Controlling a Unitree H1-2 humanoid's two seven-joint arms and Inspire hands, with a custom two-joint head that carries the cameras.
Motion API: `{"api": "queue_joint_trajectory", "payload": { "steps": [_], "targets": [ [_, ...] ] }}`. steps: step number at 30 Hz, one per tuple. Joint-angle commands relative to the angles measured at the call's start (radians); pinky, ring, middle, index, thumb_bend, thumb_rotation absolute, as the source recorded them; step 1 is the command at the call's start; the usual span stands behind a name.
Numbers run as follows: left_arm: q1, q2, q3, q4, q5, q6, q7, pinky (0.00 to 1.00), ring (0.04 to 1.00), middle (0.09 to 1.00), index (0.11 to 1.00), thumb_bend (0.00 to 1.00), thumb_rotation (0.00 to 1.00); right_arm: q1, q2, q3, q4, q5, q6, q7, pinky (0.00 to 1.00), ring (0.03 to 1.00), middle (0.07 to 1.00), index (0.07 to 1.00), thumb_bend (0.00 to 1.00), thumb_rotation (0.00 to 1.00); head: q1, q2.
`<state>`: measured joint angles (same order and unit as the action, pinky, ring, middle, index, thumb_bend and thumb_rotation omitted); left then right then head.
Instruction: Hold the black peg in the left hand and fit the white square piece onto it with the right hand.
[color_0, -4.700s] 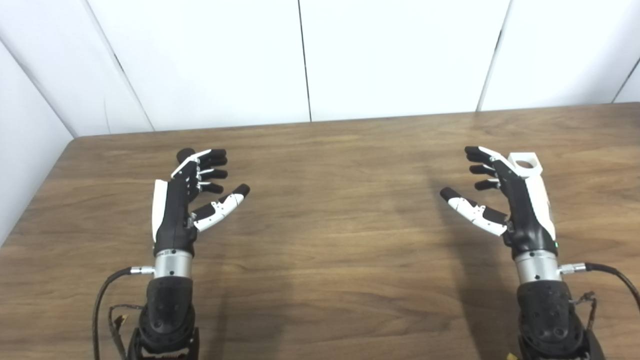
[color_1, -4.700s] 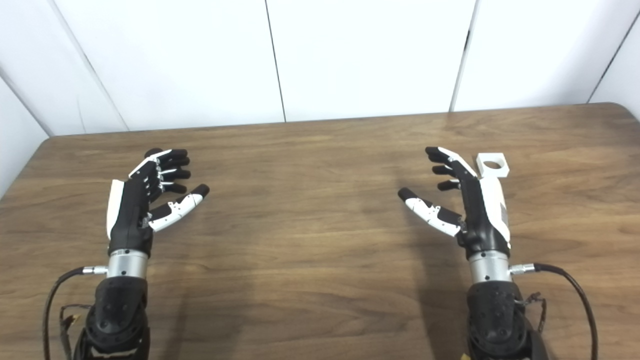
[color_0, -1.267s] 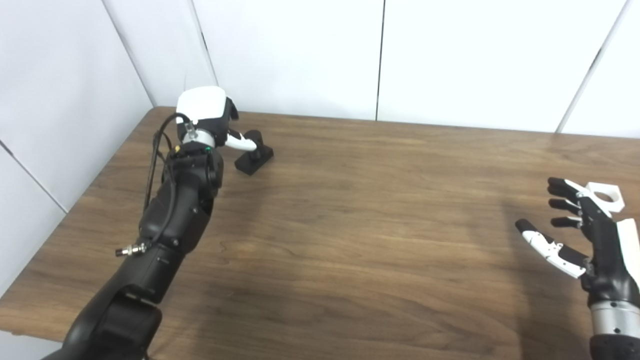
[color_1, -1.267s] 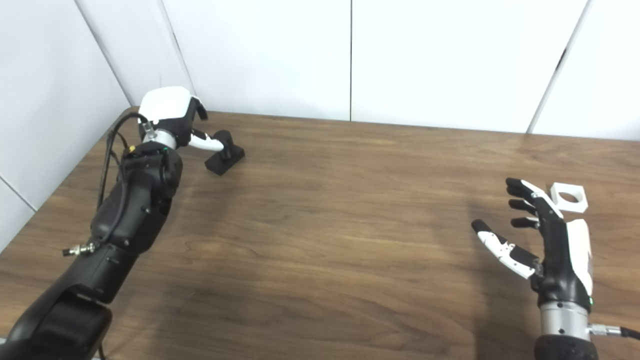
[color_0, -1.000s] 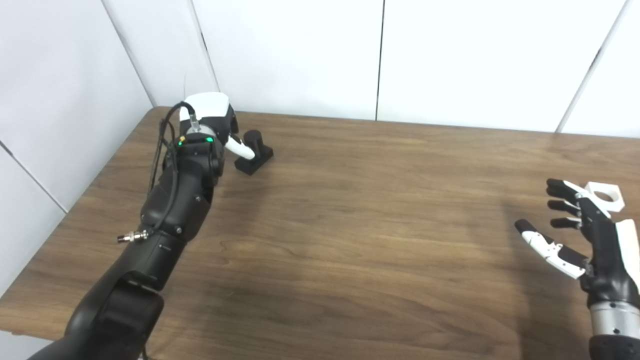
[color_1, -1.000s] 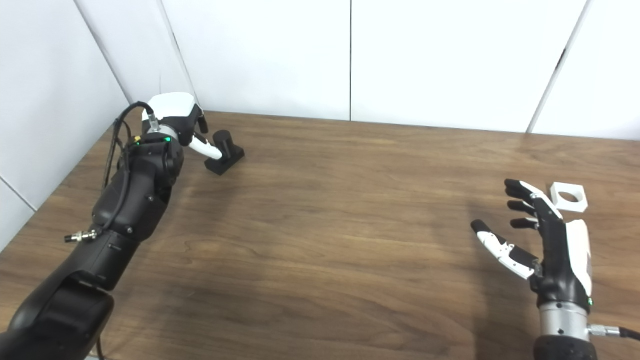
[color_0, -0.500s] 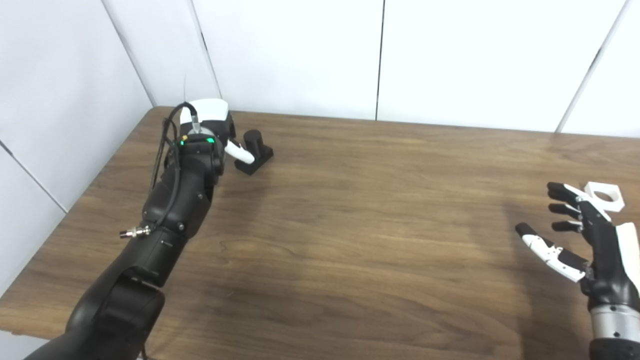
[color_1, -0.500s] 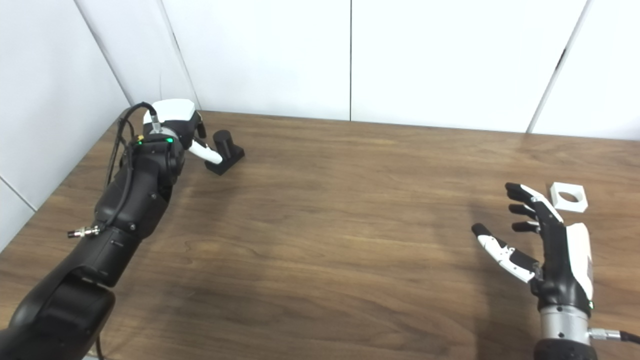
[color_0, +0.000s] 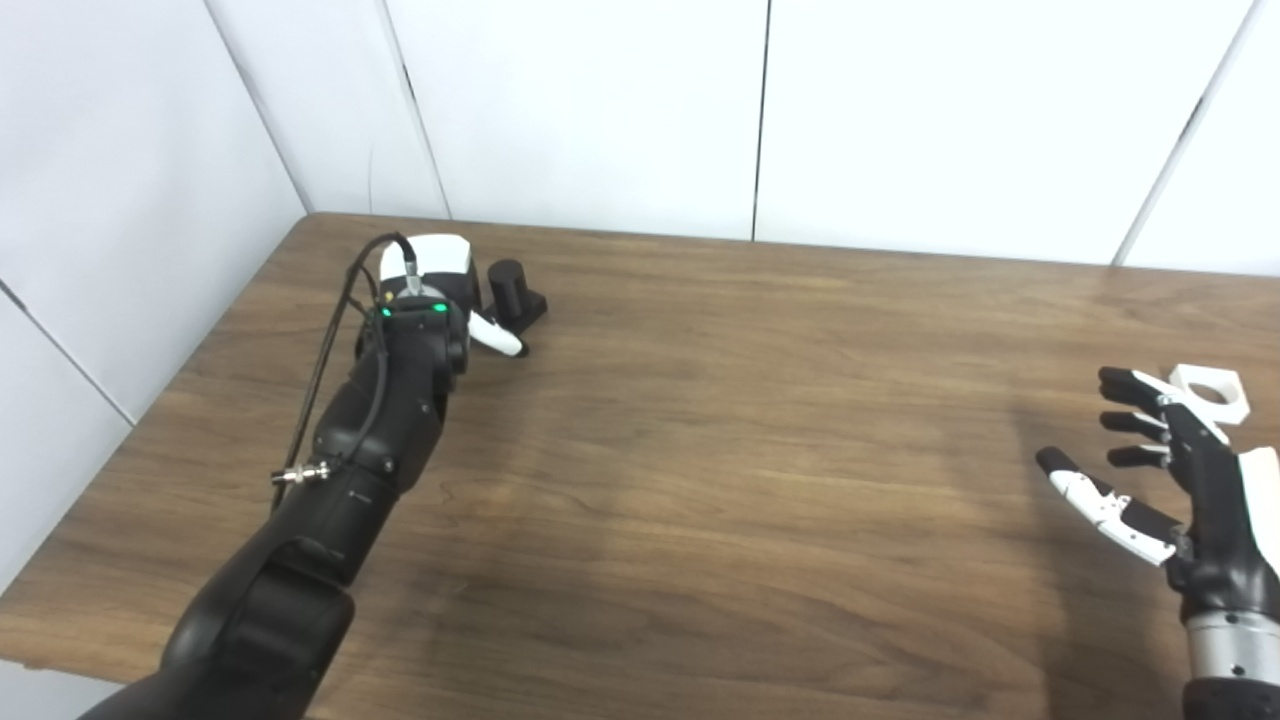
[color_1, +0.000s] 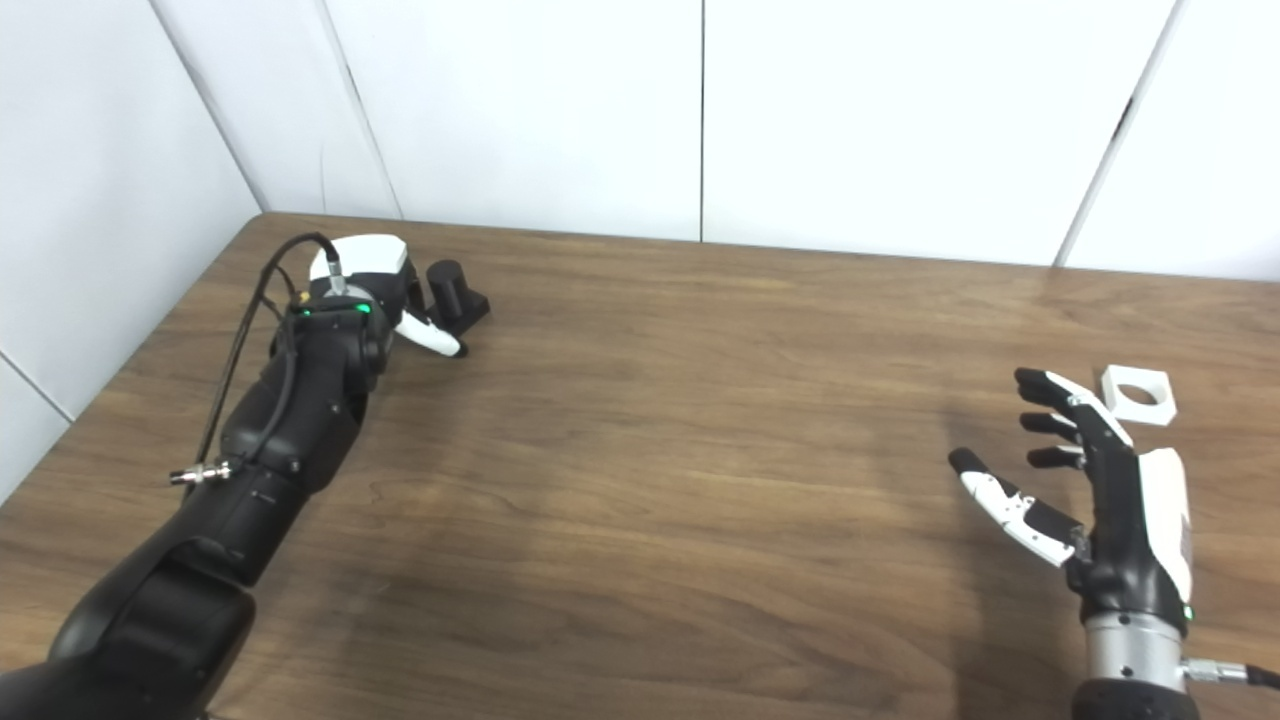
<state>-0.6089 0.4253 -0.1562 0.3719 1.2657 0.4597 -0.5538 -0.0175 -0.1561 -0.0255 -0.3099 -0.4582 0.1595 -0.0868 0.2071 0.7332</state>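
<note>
The black peg (color_0: 510, 285) stands upright on its square base at the table's far left corner. My left hand (color_0: 437, 283) is low beside it on its left, white back facing up. Its thumb (color_0: 497, 338) reaches out along the near side of the peg's base, while the fingers are hidden behind the hand. The peg rests on the table and nothing lifts it. The white square piece (color_1: 1138, 394), which has a round hole, lies flat at the right. My right hand (color_1: 1095, 490) hovers open just in front and left of it, fingers spread, not touching it.
The brown wooden table (color_0: 720, 430) meets white wall panels at the back and left. The peg stands close to the left rear corner. My left forearm (color_0: 370, 440) and its cable stretch across the left side of the table.
My left hand has dropped lower and shifted nearer beside the peg, and its thumb has swung to the front of the base. The peg and the white piece stay put. My right hand barely moved.
</note>
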Motion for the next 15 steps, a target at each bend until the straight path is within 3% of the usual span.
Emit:
{"api": "queue_joint_trajectory", "payload": {
  "steps": [1,15],
  "targets": [
    [-0.045,0.021,0.003,-0.001,0.014,0.01,0.044,0.87,0.861,0.84,0.661,0.87,0.51,-0.019,0.006,-0.01,-0.048,0.01,-0.031,-0.017,0.59,0.731,0.786,0.772,0.52,0.21,0.001,0.0],
    [-0.015,-0.011,0.001,0.048,-0.018,0.01,0.166,0.87,0.857,0.83,0.626,0.87,0.45,-0.015,0.011,-0.013,-0.041,0.004,-0.044,-0.026,0.57,0.719,0.779,0.769,0.52,0.19,-0.005,0.009]
  ]
}}
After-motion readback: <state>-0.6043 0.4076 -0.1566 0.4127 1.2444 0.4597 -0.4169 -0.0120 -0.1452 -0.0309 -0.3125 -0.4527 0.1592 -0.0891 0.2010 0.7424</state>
